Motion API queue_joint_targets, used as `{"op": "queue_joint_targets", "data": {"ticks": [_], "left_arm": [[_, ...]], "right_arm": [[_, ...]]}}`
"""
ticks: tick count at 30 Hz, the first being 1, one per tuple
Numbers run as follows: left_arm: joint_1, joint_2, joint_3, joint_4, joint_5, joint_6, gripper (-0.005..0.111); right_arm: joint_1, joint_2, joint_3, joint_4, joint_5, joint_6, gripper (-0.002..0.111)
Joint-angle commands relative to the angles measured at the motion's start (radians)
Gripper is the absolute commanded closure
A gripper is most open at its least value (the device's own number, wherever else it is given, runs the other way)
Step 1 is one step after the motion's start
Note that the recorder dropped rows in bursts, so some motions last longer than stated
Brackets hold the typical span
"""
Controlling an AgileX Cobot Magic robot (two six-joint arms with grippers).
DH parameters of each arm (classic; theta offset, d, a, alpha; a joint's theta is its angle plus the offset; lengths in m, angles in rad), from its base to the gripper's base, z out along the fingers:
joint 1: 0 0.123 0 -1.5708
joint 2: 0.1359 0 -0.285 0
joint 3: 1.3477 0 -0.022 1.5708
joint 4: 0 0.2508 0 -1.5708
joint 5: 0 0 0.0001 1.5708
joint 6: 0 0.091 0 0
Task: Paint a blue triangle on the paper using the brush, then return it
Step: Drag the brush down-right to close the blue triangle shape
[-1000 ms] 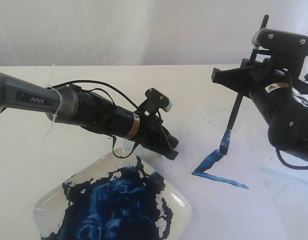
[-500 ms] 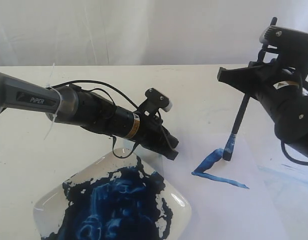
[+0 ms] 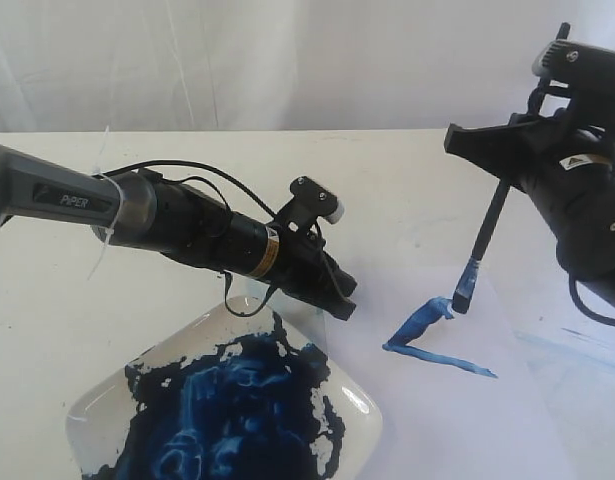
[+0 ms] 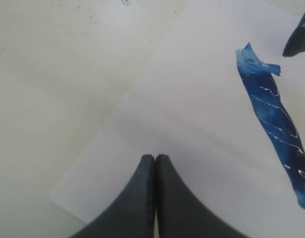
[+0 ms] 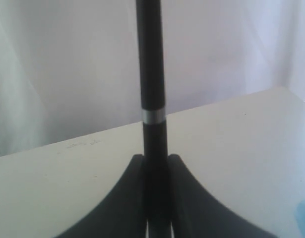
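Brush (image 3: 484, 240), clamped in the right jaws at centre right, has its tip at the top of the two-sided triangle (image 3: 415, 325) on the paper (image 3: 437, 420); I'd pull one steady stroke down to the lower line's right end, while the left jaws hover shut, empty.

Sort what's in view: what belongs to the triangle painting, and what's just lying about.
In the job: brush, gripped by the right gripper; paper; blue strokes, two sides of the triangle painted; paint dish.

Lying about: pale blue smears on the table; left gripper, shut, holding nothing, over the paper's corner.
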Motion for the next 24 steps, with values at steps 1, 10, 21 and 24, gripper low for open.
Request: {"op": "queue_joint_targets", "data": {"ticks": [1,10,21,24], "left_arm": [[-0.007,0.002,-0.001,0.010,0.005,0.000,0.107],[-0.007,0.002,-0.001,0.010,0.005,0.000,0.107],[-0.007,0.002,-0.001,0.010,0.005,0.000,0.107],[-0.007,0.002,-0.001,0.010,0.005,0.000,0.107]], "right_arm": [[-0.001,0.010,-0.016,-0.005,-0.051,0.015,0.108],[-0.001,0.085,-0.070,-0.007,-0.055,0.029,0.108],[-0.001,0.087,-0.070,-0.003,-0.046,0.031,0.108],[-0.001,0.092,-0.070,-0.001,-0.039,0.031,0.108]]}}
